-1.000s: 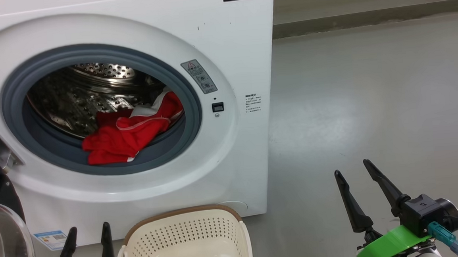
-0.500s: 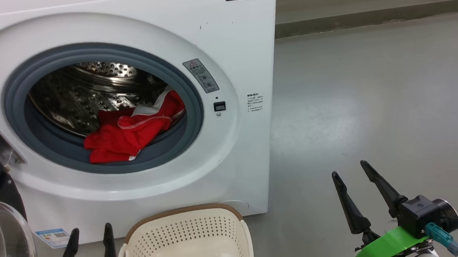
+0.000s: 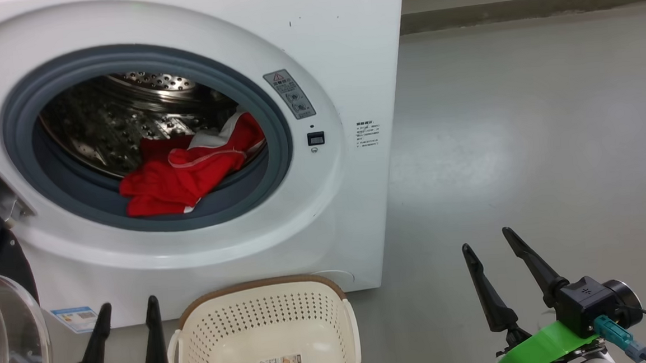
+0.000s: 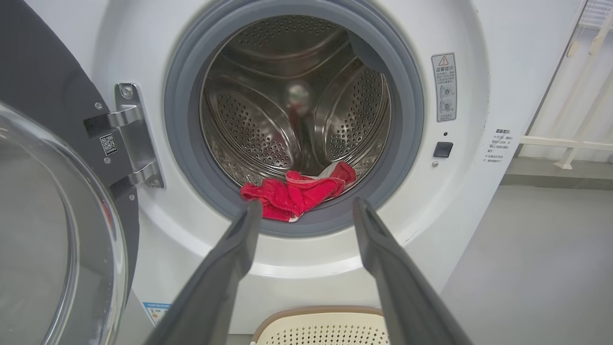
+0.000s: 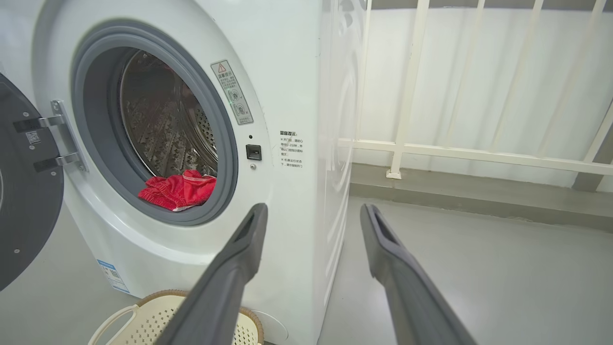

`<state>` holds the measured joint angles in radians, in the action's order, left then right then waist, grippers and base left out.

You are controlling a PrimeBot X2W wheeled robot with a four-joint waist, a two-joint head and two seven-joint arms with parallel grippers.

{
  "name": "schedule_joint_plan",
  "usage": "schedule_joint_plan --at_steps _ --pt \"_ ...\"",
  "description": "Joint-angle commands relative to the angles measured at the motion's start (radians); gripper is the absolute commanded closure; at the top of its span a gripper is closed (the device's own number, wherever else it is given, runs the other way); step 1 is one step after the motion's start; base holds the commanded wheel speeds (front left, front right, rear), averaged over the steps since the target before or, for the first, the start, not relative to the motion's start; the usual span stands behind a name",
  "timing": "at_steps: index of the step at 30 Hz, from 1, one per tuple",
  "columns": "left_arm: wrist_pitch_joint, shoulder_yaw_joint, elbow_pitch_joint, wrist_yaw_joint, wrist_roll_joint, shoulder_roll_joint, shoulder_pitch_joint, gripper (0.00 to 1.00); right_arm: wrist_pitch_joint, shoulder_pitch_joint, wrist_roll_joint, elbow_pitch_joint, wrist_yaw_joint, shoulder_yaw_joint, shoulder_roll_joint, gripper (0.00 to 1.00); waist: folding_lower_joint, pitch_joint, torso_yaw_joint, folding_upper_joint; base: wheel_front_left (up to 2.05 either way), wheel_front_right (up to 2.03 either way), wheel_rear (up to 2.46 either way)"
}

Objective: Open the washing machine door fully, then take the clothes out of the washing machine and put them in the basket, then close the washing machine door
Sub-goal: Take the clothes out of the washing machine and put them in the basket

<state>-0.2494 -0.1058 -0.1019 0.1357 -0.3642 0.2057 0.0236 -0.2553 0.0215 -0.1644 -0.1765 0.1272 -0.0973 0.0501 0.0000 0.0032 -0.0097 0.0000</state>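
Beyond the left pincer, spread wide and empty, clothes are lying at the washing machine opening's lip; the right pincer, likewise, is hovering over open floor.

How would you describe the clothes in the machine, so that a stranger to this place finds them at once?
Start at the white washing machine and look into its grey rubber ring. At the front of the steel drum, on its floor, lies a crumpled red garment with white trim. It is the one soft, red thing among bare perforated metal.
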Motion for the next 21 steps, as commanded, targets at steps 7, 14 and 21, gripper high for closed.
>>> schedule_joint_plan --at_steps 7,14,21 --pt "-0.009 0.041 0.002 0.015 0.014 0.024 -0.133 0.00 -0.006 0.071 0.011 0.041 0.003 -0.033 0.000 0.00 0.0000 0.071 0.004 0.0000 0.00 0.00 0.00" --pt "-0.009 0.042 -0.024 0.011 0.011 0.032 -0.249 0.00 -0.006 0.121 0.012 0.059 0.003 -0.038 0.000 0.00 0.0000 0.168 0.005 0.0000 0.00 0.00 0.00" --pt "-0.007 0.029 -0.070 0.006 0.027 0.044 -0.402 0.00 -0.006 0.171 0.019 0.087 0.003 -0.031 0.000 0.00 0.0000 0.267 0.010 0.0000 0.00 0.00 0.00"
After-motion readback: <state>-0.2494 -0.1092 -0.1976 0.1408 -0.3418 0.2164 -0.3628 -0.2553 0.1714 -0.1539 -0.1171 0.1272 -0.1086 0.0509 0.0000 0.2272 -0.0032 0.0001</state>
